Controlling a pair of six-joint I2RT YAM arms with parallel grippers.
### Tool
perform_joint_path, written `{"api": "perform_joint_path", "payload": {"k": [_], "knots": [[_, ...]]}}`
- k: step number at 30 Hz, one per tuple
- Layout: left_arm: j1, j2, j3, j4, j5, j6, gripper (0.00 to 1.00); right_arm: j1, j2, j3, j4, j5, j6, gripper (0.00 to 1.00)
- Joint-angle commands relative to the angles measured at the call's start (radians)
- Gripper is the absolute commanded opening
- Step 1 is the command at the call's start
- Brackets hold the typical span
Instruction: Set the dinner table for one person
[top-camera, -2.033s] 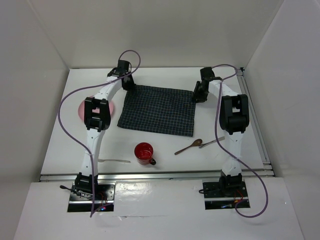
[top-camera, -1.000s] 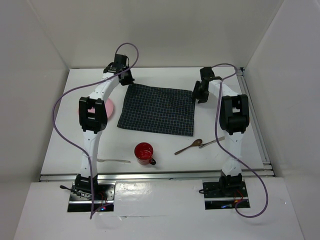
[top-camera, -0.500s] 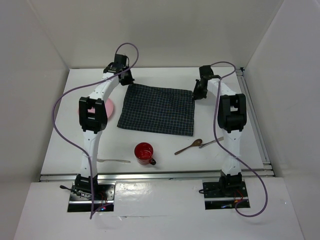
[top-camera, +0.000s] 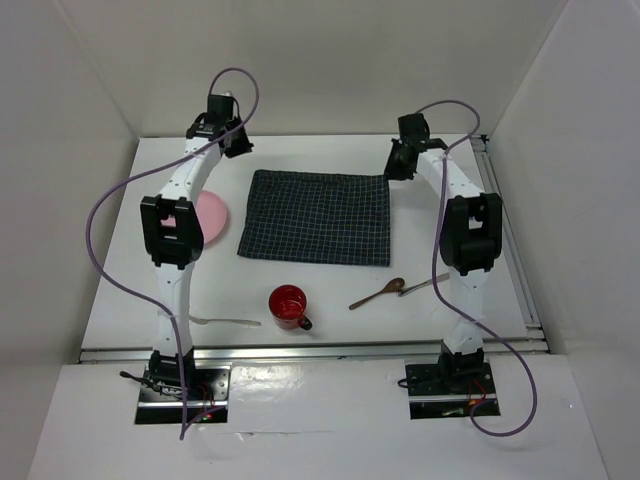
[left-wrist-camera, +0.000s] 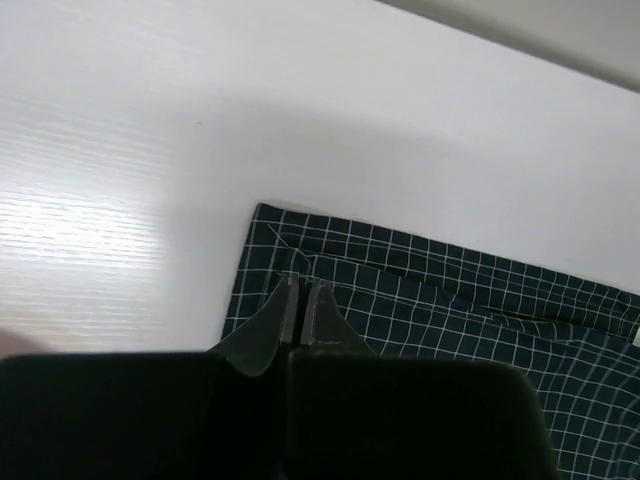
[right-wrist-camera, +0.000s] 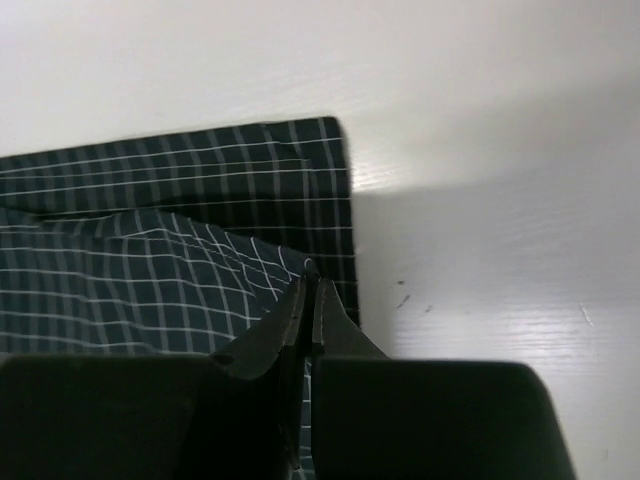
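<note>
Toward far edge of dinner table (top-camera: 320, 148), centred, navy checked cloth (top-camera: 315, 218) lies flat. L gripper (left-wrist-camera: 302, 284) clenched over its far-left corner, pinch unclear; R gripper (right-wrist-camera: 308, 279) clenched, pinching raised fold nr far-right corner.

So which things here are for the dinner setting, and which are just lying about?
For the job: dinner table, checked cloth, pink plate, red mug, wooden spoon, metal utensil beside the spoon, metal utensil left of the mug.
Just lying about: purple cables, rail at the table's right edge.
</note>
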Motion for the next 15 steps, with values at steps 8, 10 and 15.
{"api": "perform_joint_path", "payload": {"k": [8,10,15], "knots": [[0.023,-0.013,0.017,0.044,0.074,0.001,0.00,0.038,-0.023,0.095,0.052,-0.010,0.000,0.00],[0.023,0.065,0.097,0.003,0.102,0.001,0.01,0.039,-0.010,0.106,0.052,-0.010,0.000,0.00],[0.023,0.114,0.077,0.047,0.150,-0.029,0.38,0.048,-0.010,0.094,0.052,-0.010,0.000,0.00]]}}
